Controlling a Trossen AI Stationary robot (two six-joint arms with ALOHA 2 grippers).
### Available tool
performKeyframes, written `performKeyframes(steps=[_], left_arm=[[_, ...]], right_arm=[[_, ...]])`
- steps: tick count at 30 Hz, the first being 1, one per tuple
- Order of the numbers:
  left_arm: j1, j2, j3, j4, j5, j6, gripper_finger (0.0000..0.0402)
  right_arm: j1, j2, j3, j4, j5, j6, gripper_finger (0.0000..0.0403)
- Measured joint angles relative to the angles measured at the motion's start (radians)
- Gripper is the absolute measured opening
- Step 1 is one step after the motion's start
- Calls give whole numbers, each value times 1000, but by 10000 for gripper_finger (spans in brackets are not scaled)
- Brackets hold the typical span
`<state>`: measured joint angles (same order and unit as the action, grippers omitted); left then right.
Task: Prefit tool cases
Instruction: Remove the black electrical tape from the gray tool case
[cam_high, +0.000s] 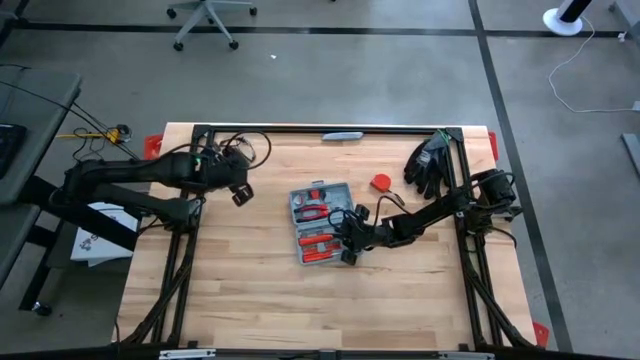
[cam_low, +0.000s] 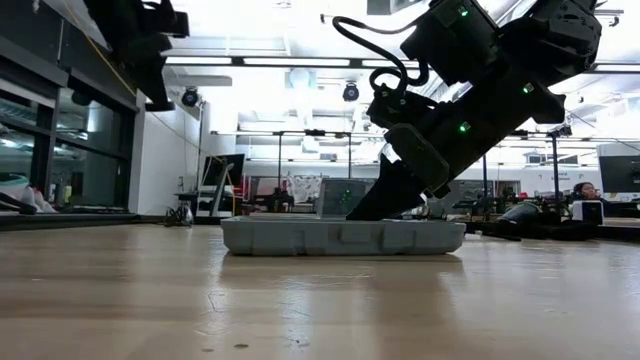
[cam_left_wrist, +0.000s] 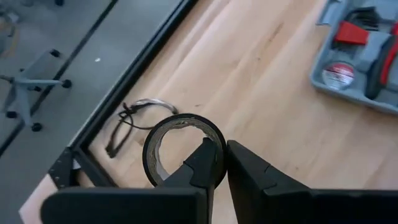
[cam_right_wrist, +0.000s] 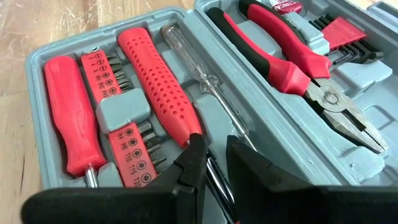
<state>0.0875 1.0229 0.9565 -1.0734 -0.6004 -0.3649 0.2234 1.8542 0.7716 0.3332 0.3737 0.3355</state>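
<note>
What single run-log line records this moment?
left gripper: holds black tape roll | right gripper: at screwdriver in open tool case

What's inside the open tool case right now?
The tool case holds red-handled screwdrivers, a bit rack, a clear tester screwdriver and pliers. The right gripper covers the slots nearest it.

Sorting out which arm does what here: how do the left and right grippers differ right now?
The left gripper pinches the wall of a black tape roll, while the right gripper has a thin tool shaft between its fingers. The left gripper sits off to the side of the open tool case; the right gripper reaches down into it, beside the red dotted handle. Both have dark fingers, nearly closed.
</note>
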Motion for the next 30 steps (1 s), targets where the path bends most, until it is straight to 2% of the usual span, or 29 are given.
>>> performKeyframes(steps=[13, 30], left_arm=[[0, 0, -80, 23, -15, -2, 31], [0, 0, -92, 25, -19, -10, 31]], right_arm=[[0, 0, 0, 1, -1, 0, 55], [0, 0, 0, 1, -5, 0, 55]])
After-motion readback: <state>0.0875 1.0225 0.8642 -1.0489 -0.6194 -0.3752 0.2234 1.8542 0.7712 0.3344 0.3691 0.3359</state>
